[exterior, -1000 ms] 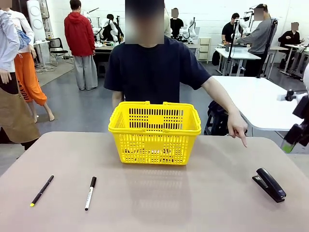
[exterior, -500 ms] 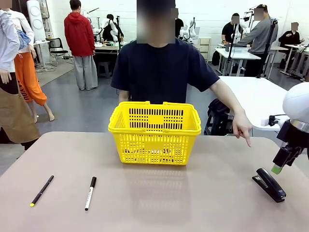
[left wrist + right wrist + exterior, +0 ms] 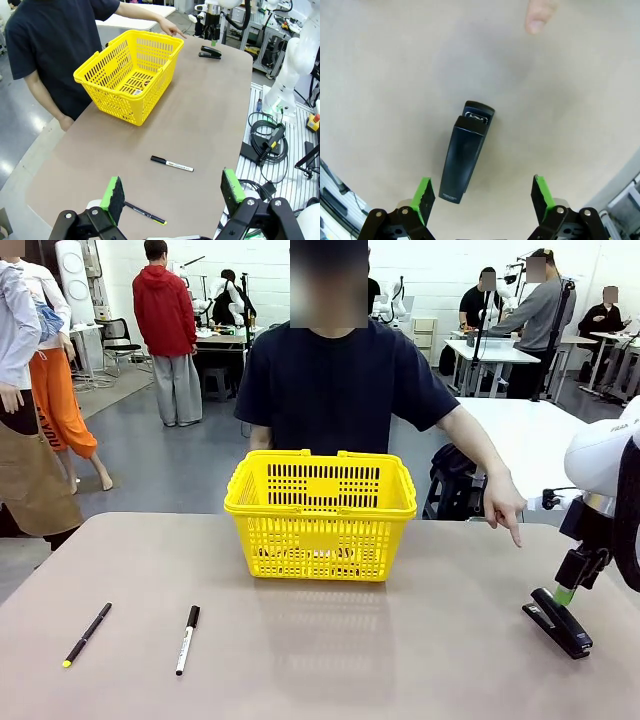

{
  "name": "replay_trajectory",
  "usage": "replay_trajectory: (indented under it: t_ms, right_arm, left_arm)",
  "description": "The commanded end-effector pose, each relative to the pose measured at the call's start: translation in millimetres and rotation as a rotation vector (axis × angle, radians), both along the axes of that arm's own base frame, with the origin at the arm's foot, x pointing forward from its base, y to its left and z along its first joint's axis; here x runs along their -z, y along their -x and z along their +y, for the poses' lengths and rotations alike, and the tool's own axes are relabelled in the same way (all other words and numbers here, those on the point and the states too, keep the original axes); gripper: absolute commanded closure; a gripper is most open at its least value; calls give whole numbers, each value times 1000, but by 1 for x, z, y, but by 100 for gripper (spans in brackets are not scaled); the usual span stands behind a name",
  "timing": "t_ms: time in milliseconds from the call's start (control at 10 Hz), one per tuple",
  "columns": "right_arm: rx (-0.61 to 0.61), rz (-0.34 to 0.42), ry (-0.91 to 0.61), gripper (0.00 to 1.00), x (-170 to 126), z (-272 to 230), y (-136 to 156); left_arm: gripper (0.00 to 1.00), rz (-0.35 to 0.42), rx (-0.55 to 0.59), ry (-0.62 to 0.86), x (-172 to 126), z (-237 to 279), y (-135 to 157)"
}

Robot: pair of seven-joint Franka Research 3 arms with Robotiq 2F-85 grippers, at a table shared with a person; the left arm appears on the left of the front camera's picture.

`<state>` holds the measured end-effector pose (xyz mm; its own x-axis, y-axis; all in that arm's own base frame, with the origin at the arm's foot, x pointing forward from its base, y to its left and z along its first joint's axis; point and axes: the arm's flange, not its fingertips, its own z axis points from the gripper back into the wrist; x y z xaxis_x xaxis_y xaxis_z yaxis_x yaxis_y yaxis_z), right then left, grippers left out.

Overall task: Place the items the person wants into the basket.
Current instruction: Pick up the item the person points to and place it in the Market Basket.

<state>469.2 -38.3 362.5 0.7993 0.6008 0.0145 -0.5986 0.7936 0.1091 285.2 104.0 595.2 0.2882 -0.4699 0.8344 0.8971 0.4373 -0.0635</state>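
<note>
- One thin black pen with a yellow tip lies far left on the table.
- One black-and-white marker lies just right of it, apart.
- One yellow basket stands mid-table, before the person; small items show inside, too unclear to count.
- The left gripper hangs spread wide high and off to the side.
- One person's hand points down toward the stapler.
- One black stapler lies far right.
- The right gripper is spread, empty, just above the stapler.
</note>
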Motion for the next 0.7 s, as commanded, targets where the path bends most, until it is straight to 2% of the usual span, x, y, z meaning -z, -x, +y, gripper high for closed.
replay_trajectory:
  t_ms: [0, 200, 600]
  right_arm:
    - [-48, 28, 5, 0, 3, 7, 2]
    - [-78, 28, 27, 0, 8, 17, 10]
    - [-97, 49, 61, 0, 31, 22, 6]
  left_arm:
    - [0, -20, 15, 17, 1, 1, -1]
    - [0, -20, 15, 17, 1, 1, -1]
    - [0, -20, 15, 17, 1, 1, -1]
